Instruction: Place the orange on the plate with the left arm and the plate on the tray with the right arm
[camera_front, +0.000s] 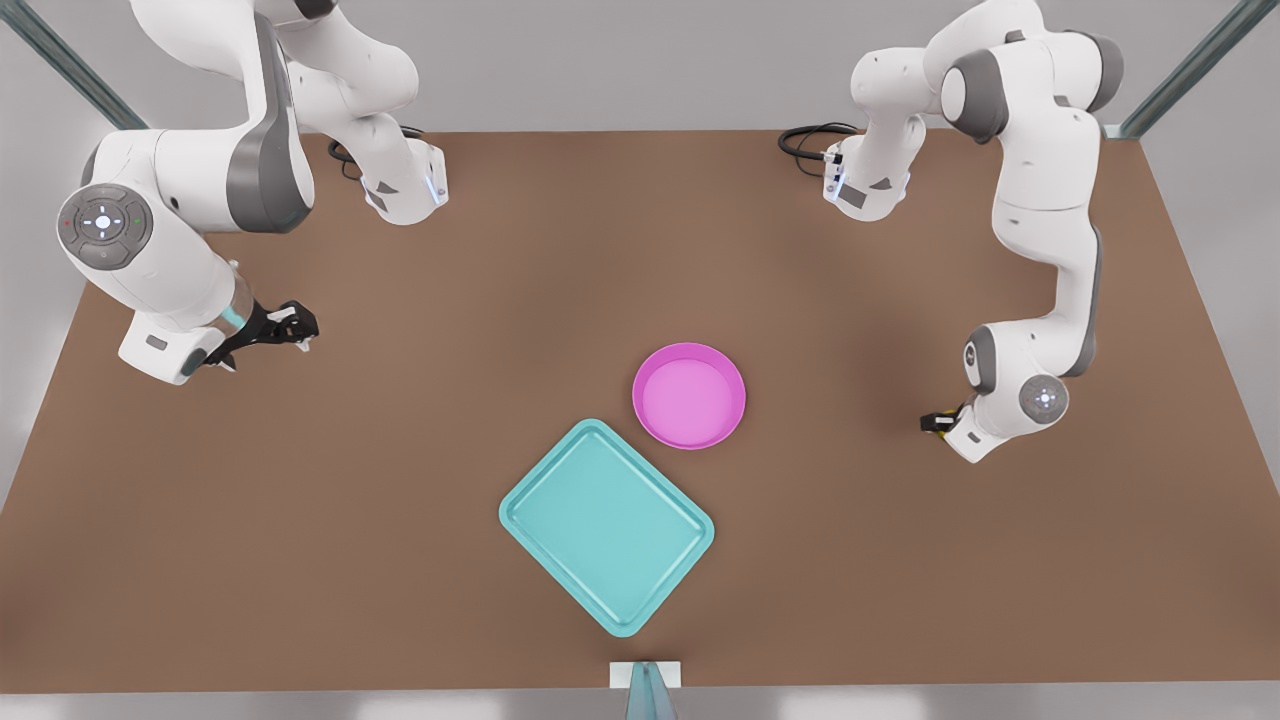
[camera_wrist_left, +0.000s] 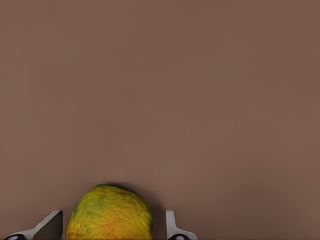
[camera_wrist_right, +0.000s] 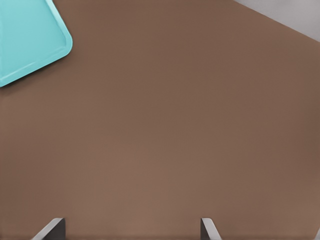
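Front view: counted two arms, one tray (camera_front: 607, 525), one plate (camera_front: 689, 440), all on the brown table (camera_front: 400, 500). Tray turquoise, rounded corners, turned diamond-wise; plate magenta, round, raised rim, bare inside, just beside the tray's far corner toward the front view's right. Right gripper (camera_front: 298, 325) at the front view's left, well apart from both dishes. Left gripper (camera_front: 932, 422) low at the front view's right, mostly hidden under its own wrist. Left wrist view: one orange (camera_wrist_left: 110, 215), bumpy, yellow-orange with green patches, resting on the table between the two fingers (camera_wrist_left: 50, 225); jaws parted, straddling the fruit, thin gap on one side, not clamped. Right wrist view: fingers (camera_wrist_right: 52, 227) spread wide, nothing held, above bare table; one corner of the tray off to the side.
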